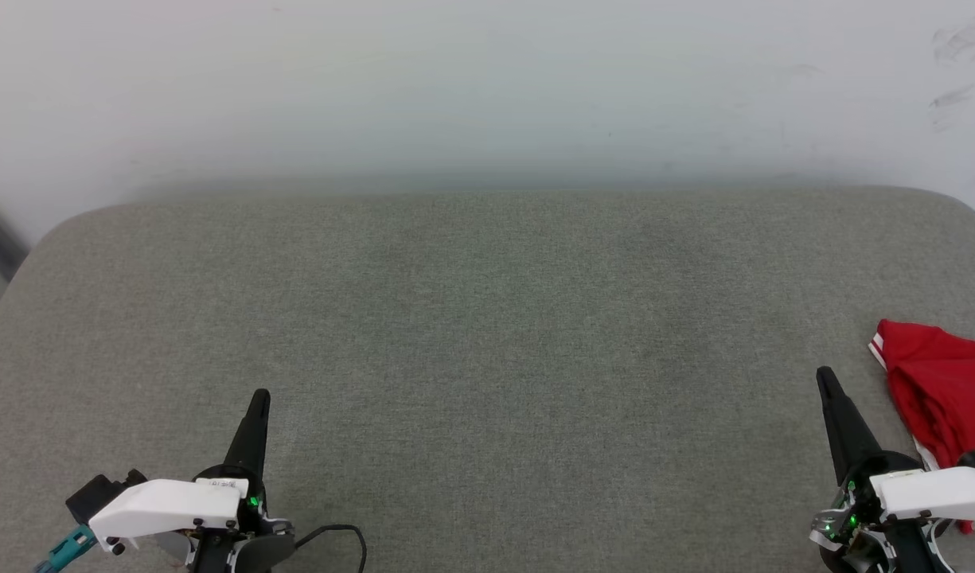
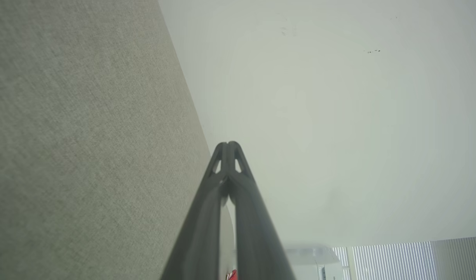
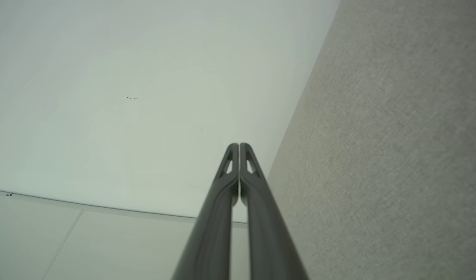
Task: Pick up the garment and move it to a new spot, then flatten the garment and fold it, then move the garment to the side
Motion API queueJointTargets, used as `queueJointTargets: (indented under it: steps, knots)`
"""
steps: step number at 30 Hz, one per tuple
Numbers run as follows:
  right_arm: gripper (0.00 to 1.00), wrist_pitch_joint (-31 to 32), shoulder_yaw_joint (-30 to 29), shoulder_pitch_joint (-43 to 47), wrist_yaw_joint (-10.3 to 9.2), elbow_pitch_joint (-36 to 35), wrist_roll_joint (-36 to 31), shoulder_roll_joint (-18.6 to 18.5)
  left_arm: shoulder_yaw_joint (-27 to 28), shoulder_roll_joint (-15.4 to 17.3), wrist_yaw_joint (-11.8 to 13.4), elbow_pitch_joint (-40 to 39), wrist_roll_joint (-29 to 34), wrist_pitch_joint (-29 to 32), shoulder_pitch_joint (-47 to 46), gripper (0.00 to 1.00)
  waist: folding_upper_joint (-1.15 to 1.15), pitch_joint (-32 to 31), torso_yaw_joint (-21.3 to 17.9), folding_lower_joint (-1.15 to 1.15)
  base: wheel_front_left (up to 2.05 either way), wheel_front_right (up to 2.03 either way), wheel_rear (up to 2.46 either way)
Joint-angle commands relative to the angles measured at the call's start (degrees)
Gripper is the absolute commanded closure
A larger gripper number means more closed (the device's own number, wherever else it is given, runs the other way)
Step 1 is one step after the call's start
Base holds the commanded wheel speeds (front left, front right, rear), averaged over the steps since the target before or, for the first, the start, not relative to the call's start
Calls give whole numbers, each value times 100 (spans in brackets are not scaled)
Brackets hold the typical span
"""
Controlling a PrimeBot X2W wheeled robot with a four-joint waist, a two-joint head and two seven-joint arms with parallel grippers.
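Grey woven surface spreads below a pale wall in the head view. The left gripper sits at lower left and the right gripper at lower right. The garment lies crumpled at the picture's right edge, just beside the right gripper.

In the left wrist view, the fingers are clenched tip to tip on nothing, with the surface to their left.

In the right wrist view, the fingers are likewise clenched and empty, with the surface on the right.
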Motion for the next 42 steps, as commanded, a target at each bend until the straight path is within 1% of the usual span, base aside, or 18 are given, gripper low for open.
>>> queueJointTargets:
  steps: [1,24,42]
  knots:
    - [100,22,-13,-147,-1,21,130,-8,46,-7,-37,-35,-116,37,-104,100,0,3,2,0,0,0,0]
    - [100,94,-86,-288,-2,242,1063,17,253,-118,-174,-29,-911,277,-145,100,0,43,35,0,0,0,0]
    - [100,115,-107,-283,-2,243,1024,37,249,-117,-171,-29,-905,278,-141,100,0,44,35,0,0,0,0]
